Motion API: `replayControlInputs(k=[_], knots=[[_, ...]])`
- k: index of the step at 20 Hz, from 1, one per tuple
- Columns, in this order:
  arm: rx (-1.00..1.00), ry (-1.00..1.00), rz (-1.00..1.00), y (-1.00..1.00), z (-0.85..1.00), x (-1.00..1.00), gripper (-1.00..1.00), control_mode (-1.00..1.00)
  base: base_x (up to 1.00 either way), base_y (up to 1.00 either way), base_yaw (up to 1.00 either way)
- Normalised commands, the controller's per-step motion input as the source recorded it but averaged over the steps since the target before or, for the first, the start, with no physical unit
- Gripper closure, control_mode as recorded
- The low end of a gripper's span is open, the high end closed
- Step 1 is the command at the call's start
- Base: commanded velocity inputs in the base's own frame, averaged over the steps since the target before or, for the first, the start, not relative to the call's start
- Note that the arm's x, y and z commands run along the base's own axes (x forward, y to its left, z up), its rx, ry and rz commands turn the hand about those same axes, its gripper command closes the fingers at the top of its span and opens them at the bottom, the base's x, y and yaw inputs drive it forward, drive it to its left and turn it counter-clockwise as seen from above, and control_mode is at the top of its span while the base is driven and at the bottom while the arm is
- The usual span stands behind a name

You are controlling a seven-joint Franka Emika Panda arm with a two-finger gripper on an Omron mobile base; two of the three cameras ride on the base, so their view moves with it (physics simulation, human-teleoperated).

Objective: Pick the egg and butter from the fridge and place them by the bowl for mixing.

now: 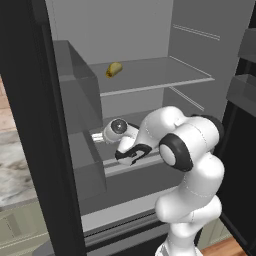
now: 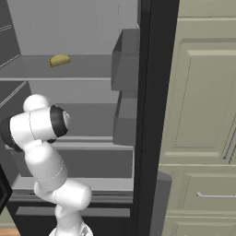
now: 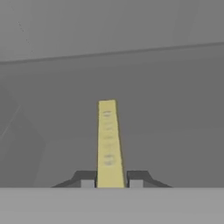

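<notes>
Grey fridge (image 1: 150,30) interior all round you: your arm reaches in at the lower shelf (image 1: 125,165). Gripper (image 3: 111,181) is clamped onto the butter (image 3: 108,140), jaws tight against both sides of its near end. The stick runs straight ahead from the fingertips. A yellow-green folded food item (image 1: 114,69) sits on the shelf above the hand.

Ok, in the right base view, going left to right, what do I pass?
Robot arm → yellow-green folded food on the upper shelf → grey door bins → dark fridge door edge → cream cabinet.
</notes>
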Motion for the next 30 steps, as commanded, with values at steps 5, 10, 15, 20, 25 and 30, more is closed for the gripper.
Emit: replayControlInputs(k=[5, 10, 15, 20, 25, 30], knots=[[0.00, -0.03, 0.00, 0.00, 0.41, -0.03, 1.00, -1.00, 0.00, 0.00, 0.00], [0.00, 0.00, 0.00, 0.00, 0.63, -0.02, 1.00, -1.00, 0.00, 0.00, 0.00], [0.00, 0.02, 0.00, 0.00, 0.97, -0.31, 1.00, -1.00, 0.00, 0.00, 0.00], [0.00, 0.08, -0.01, 0.00, 0.90, -0.71, 1.00, -1.00, 0.00, 0.00, 0.00], [0.00, 0.23, -0.01, 0.00, 1.00, -0.75, 1.00, -1.00, 0.00, 0.00, 0.00], [0.00, 0.28, -0.04, 0.00, 1.00, -0.94, 1.00, -1.00, 0.00, 0.00, 0.00]])
